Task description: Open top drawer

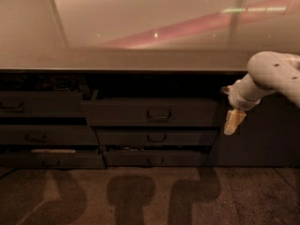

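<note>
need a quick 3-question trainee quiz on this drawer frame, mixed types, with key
1. Where on the front of the top drawer does its handle sit?
2. Fill in: in the camera view, the gripper hangs just past the drawer's ___ end.
3. True or false: the gripper is touching the handle.
Key: 1 centre; 2 right; 3 false.
</note>
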